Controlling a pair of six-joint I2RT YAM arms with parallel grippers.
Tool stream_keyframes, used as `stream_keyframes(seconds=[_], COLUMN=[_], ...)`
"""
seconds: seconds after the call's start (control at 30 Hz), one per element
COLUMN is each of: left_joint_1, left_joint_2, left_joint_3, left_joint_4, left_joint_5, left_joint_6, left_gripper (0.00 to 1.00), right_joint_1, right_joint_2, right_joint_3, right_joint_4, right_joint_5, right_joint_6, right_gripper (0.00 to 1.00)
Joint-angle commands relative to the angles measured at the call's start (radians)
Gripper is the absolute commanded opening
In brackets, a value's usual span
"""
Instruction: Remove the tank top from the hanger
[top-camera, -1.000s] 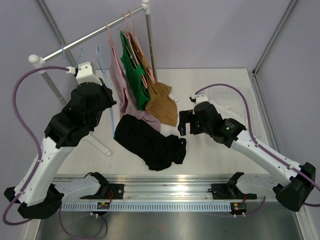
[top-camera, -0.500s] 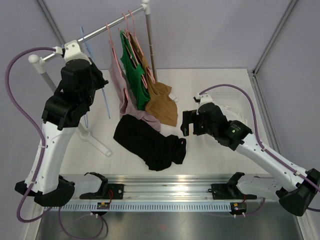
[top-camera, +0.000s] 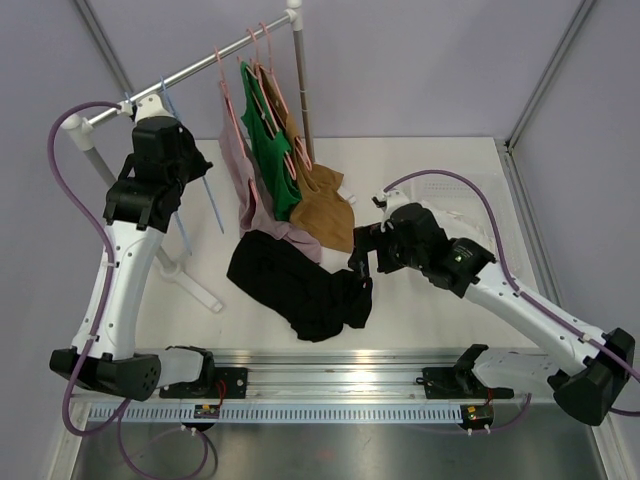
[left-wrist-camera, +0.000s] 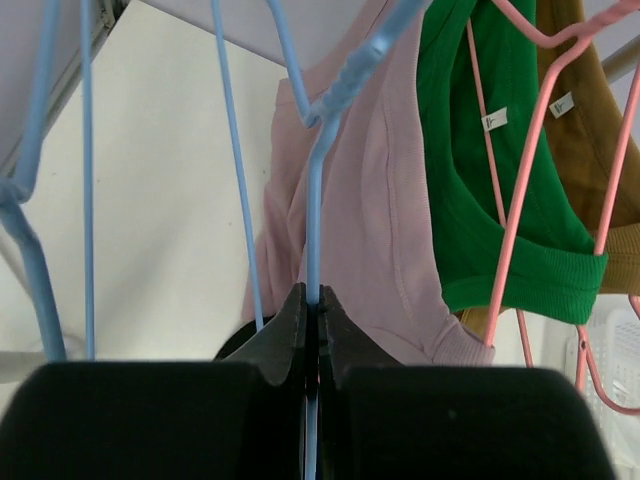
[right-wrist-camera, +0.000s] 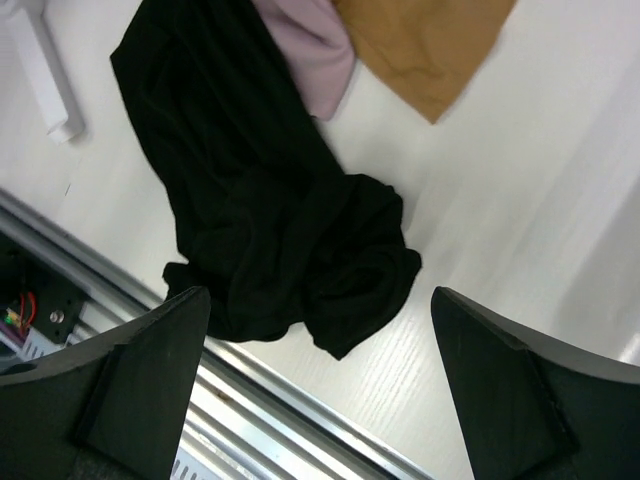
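Left gripper (top-camera: 196, 172) is seen shut on a blue hanger (top-camera: 214, 208). The black top (top-camera: 300, 285) is laid on the counter (top-camera: 440, 170). Up close, the hanger (left-wrist-camera: 312, 200) is pinched tight. Right gripper (right-wrist-camera: 315, 300) is held wide open over the top (right-wrist-camera: 260, 200).

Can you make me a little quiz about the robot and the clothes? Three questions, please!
1. True or false: the left gripper is shut on a blue hanger.
2. Pick one: what lies on the table under the open right gripper? A) a towel B) a black top C) a sock
3. Fill the gap: on the rail, between the pink top and the brown top, hangs a ___ top.

Key: 1 true. 2 B. 3 green: the green top.
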Motion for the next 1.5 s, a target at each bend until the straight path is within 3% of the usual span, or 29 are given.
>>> stream_keyframes(seconds=[0.0,0.2,0.23,0.27,0.3,0.63,0.77,0.83,0.87,1.0,1.07,1.1,1.27,1.47], left_joint_1=[0.016,0.018,0.018,0.018,0.018,0.019,0.018,0.018,0.018,0.018,0.018,0.018,0.018,0.018], left_joint_2=[-0.05,-0.095,-0.113,-0.126,-0.139,-0.391,-0.442,-0.481,-0.497,-0.567,-0.6,-0.607,-0.626,-0.696], left_joint_3=[-0.056,-0.056,-0.052,-0.049,-0.043,-0.073,-0.088,-0.107,-0.13,-0.176,-0.2,-0.216,-0.248,-0.358], left_joint_4=[0.063,0.072,0.069,0.062,0.059,0.042,0.057,0.06,0.066,0.04,0.028,0.017,-0.101,-0.112], left_joint_5=[0.073,0.127,0.131,0.14,0.147,0.217,0.324,0.346,0.367,0.342,0.317,0.323,0.323,0.251], left_joint_6=[-0.019,0.0,0.003,0.003,0.004,0.009,0.006,0.001,0.003,0.032,0.049,0.07,0.09,0.036], left_gripper=[0.0,0.34,0.51,0.81,0.99,0.99,0.99,0.99,0.99,0.99,0.99,0.99,0.99,0.99], right_joint_1=[0.02,0.18,0.187,0.206,0.214,0.293,0.301,0.301,0.301,0.301,0.303,0.303,0.301,0.254], right_joint_2=[0.063,0.227,0.253,0.278,0.328,0.62,0.721,0.764,0.774,0.714,0.658,0.587,0.339,0.062], right_joint_3=[0.001,0.032,0.033,0.039,0.044,0.072,0.095,0.112,0.113,0.092,0.079,0.075,0.105,0.248], right_joint_4=[0.074,0.129,0.141,0.167,0.177,0.249,0.243,0.22,0.215,0.221,0.203,0.191,0.05,-0.173], right_joint_5=[-0.133,0.028,0.024,0.024,0.028,0.112,0.163,0.198,0.209,0.25,0.284,0.319,0.421,0.6], right_joint_6=[-0.031,-0.02,-0.017,-0.013,-0.008,0.035,0.049,0.067,0.078,0.078,0.081,0.082,0.064,0.049], right_gripper=[1.0,1.0,0.99,1.0,0.99,0.99,0.98,0.88,0.65,0.15,0.11,0.0,0.0,0.0])
